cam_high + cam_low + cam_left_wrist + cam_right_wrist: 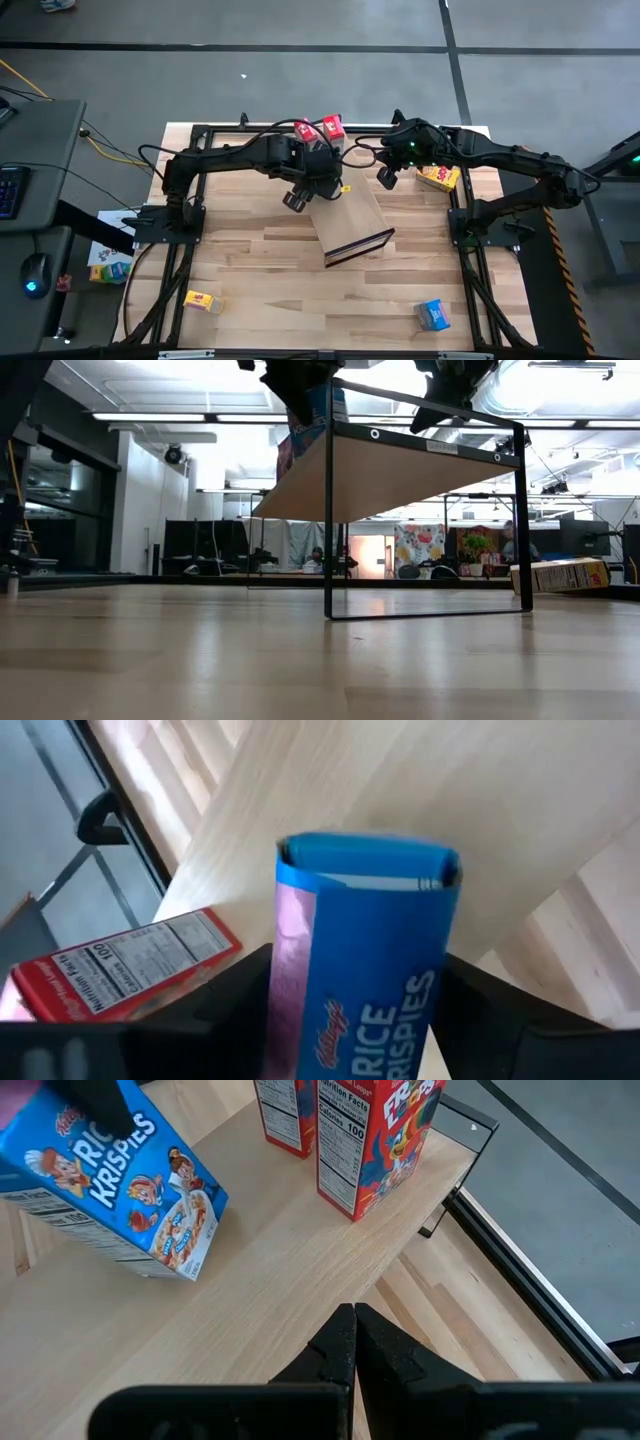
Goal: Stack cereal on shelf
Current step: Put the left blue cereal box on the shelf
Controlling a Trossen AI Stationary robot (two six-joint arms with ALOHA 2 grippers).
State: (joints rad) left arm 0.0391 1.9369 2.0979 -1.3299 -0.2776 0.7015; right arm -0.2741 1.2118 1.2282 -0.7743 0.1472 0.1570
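A blue Rice Krispies box (365, 970) is held tilted over the shelf (352, 222) by the left gripper (312, 182).
Two red boxes (372, 1135) stand upright on the shelf's far end; the right gripper (354, 1342) is pressed closed, empty.

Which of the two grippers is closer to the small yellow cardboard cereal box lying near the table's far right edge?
Right. The right gripper hovers just beside the yellow cereal box; the left gripper, holding a blue cereal box, is across the light-wood shelf.
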